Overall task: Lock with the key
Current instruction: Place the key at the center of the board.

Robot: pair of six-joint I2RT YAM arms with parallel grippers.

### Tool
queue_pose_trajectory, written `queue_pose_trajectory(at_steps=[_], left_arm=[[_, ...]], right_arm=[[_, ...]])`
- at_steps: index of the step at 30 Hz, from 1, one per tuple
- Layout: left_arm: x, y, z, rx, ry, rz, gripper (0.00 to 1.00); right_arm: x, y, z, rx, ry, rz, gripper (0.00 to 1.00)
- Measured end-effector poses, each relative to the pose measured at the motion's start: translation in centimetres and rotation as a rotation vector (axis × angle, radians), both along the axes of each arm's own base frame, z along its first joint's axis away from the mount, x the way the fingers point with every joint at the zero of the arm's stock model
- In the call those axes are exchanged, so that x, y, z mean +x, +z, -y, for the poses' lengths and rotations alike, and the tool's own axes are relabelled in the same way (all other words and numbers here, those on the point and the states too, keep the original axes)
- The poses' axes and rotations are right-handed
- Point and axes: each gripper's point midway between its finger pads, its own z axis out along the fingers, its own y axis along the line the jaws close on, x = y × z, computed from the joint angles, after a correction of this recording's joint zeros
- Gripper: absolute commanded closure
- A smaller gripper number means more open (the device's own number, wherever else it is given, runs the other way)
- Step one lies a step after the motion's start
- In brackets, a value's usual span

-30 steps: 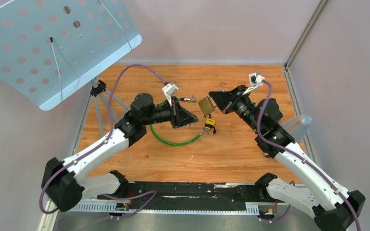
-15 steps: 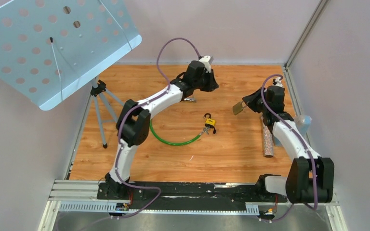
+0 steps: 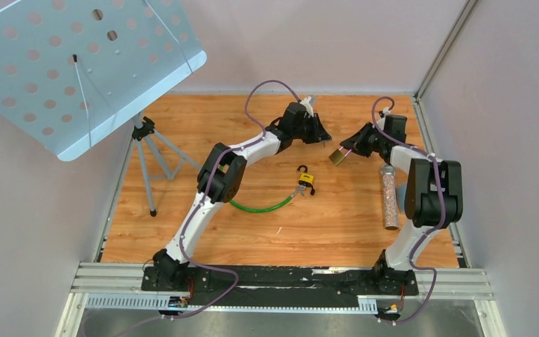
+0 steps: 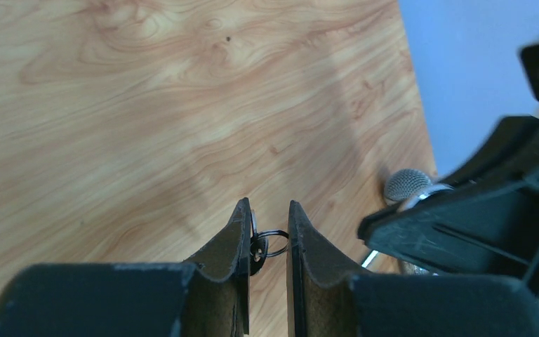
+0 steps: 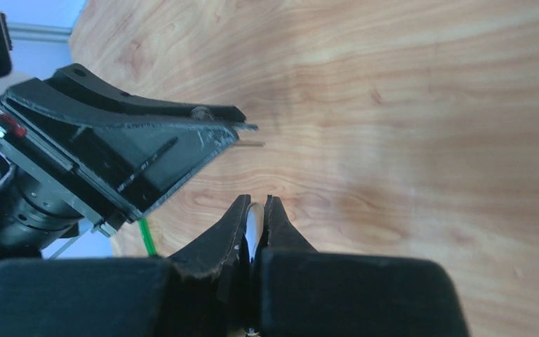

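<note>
My left gripper (image 3: pixel 321 133) is at the back middle of the table, shut on a small black-headed key (image 4: pixel 260 247) with its ring (image 4: pixel 275 242) between the fingers. My right gripper (image 3: pixel 353 145) faces it from the right, shut on the silver shackle (image 5: pixel 254 223) of a brass padlock (image 3: pixel 337 156), whose body hangs below the jaws. The two grippers are tip to tip, a short gap apart. The left gripper (image 5: pixel 123 151) fills the upper left of the right wrist view, with the key's thin tip (image 5: pixel 253 144) sticking out.
A small yellow padlock with keys (image 3: pixel 305 179) lies mid-table beside a green cable loop (image 3: pixel 260 207). A glittery tube (image 3: pixel 389 196) lies at the right under the right arm. A music stand (image 3: pixel 77 63) on a tripod stands at the back left.
Both arms have taken up very different poses. The left gripper moved right towards the padlock. The right gripper carried the brass padlock slightly right.
</note>
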Motion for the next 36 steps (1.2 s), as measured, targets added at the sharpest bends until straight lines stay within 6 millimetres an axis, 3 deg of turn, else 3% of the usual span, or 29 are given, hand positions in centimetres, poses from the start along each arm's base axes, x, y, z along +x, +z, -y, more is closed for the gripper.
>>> queue_pose_trajectory(at_steps=[5, 7, 15, 18, 22, 26, 30, 36], left_arm=[[-0.3, 0.3, 0.6, -0.11, -0.031, -0.026, 0.92], [-0.2, 0.4, 0.6, -0.146, -0.033, -0.029, 0.8], [0.0, -0.5, -0.2, -0.171, -0.006, -0.084, 0.62], [0.1, -0.6, -0.4, -0.169, 0.011, -0.097, 0.53], [0.3, -0.8, -0.5, -0.164, 0.027, -0.106, 0.39], [0.4, -1.5, -0.9, -0.141, 0.048, -0.112, 0.19], [0.5, -2.1, -1.4, -0.111, 0.069, -0.102, 0.11], [0.0, -1.5, -3.9, 0.002, 0.114, -0.048, 0.0]], right_arm=[[1.7, -0.8, -0.8, 0.057, 0.078, 0.008, 1.0], [2.0, -1.2, -1.0, 0.069, 0.096, 0.011, 0.99], [2.4, -4.8, -1.2, 0.105, 0.113, -0.039, 0.97], [2.7, -4.9, -1.4, 0.133, 0.128, -0.044, 0.94], [3.1, -4.9, -1.4, 0.137, 0.128, -0.039, 0.84], [3.7, -4.9, -1.4, 0.128, 0.117, -0.037, 0.63], [4.2, -5.4, -1.0, 0.089, 0.075, -0.049, 0.45], [4.9, -5.0, 0.6, -0.014, -0.031, -0.093, 0.29]])
